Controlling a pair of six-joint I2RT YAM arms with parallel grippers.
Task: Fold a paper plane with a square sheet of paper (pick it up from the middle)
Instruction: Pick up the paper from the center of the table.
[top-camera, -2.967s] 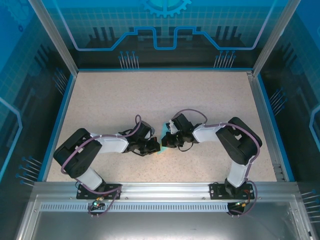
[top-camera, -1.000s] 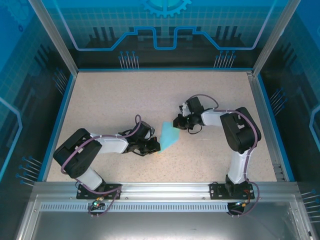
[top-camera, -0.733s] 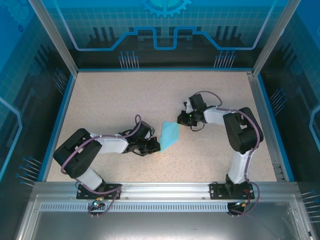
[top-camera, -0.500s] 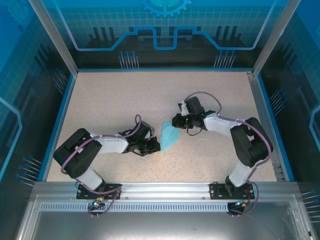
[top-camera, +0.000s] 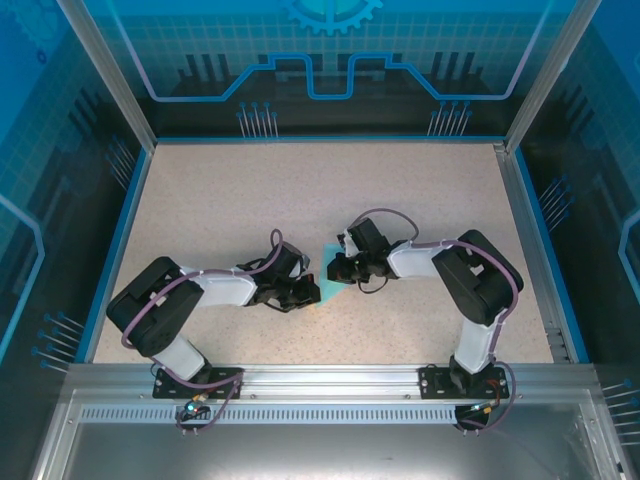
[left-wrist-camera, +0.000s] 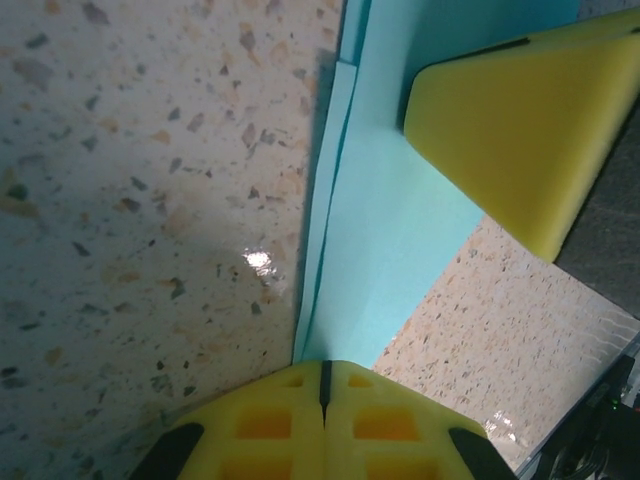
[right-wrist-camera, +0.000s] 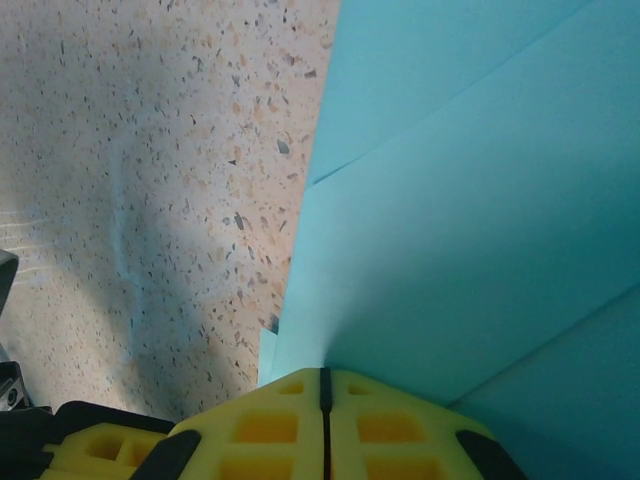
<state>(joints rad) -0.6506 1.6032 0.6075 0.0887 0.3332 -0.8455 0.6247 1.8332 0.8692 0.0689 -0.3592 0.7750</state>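
Speckled tabletop (top-camera: 220, 200) carries the work near its middle, a little toward the near edge. At the left, the left fingers (top-camera: 303, 292) are pressed together, pinching one pointed corner of the folded cyan sheet of paper (left-wrist-camera: 390, 230). The sheet's layered edges run away from them, low over the surface. Just right of that, the right fingers (top-camera: 338, 268) are also pressed together, and their yellow tips (left-wrist-camera: 510, 130) rest on top of the sheet's far part.

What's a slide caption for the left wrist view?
Left hand pinches the folded cyan paper; right hand rests on it.
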